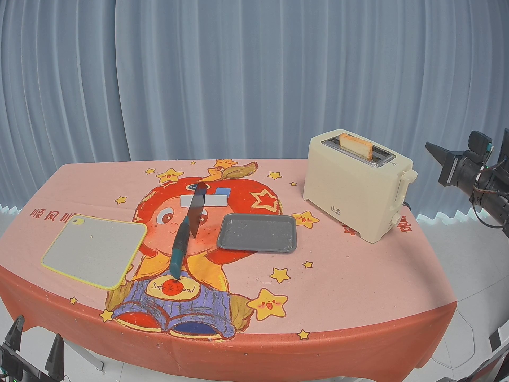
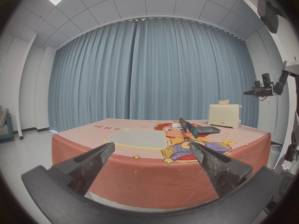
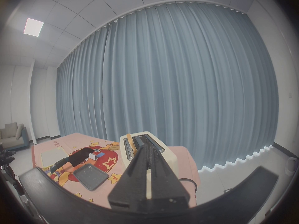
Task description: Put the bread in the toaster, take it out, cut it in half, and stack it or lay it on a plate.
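Note:
A slice of toasted bread (image 1: 356, 145) stands in one slot of the cream toaster (image 1: 358, 187) at the table's right side. My right gripper (image 1: 430, 148) hovers off the table to the right of the toaster, level with its top, shut and empty; its wrist view has the closed fingertips (image 3: 149, 153) in front of the toaster (image 3: 169, 159) and bread (image 3: 130, 142). My left gripper (image 2: 152, 150) is open and empty, low in front of the table's left front corner (image 1: 38, 331). A grey plate (image 1: 258, 233) lies mid-table. A knife (image 1: 188, 224) with a teal handle leans on a small stand.
A grey cutting board (image 1: 95, 250) with a yellow rim lies at the table's left. The knife's white and blue stand (image 1: 212, 200) sits behind the plate. A printed pink cloth covers the table (image 1: 344, 287). A blue curtain hangs behind.

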